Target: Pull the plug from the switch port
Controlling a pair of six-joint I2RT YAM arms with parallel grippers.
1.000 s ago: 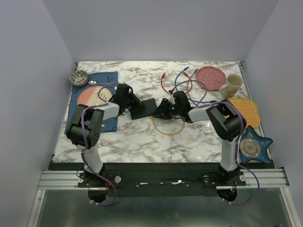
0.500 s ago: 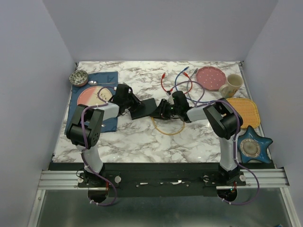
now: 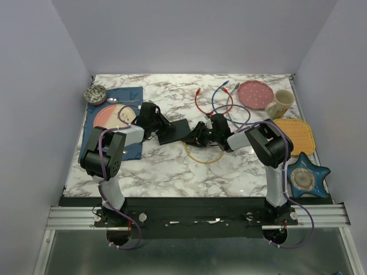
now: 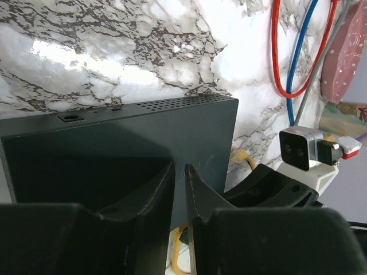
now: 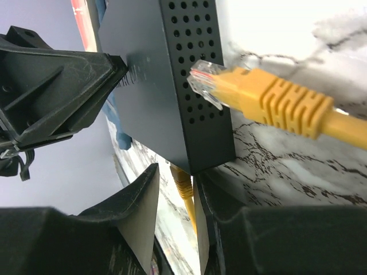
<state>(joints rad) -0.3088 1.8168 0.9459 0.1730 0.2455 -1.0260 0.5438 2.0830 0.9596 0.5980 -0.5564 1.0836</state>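
Top view, left gripper (image 3: 158, 127): resting on top of the switch (image 3: 175, 131), mid-tabletop (image 3: 172, 172).
Top view, right gripper (image 3: 198, 135): at the switch's right end, above the looped yellow cable (image 3: 202, 160).
Top view, switch axis: roughly left to right, one end toward each gripper.
Left wrist, left fingers (image 4: 152, 195): almost together, tips against the switch's broad face.
Left wrist, switch: matte black slab with a row of fine vent holes.
Right wrist, right fingers (image 5: 140, 200): narrowly parted beside the plug (image 5: 182, 182) seated in the switch; cannot tell whether they touch it.
Right wrist, loose connector (image 5: 229, 86): clear tip, ribbed yellow boot, against the perforated side.
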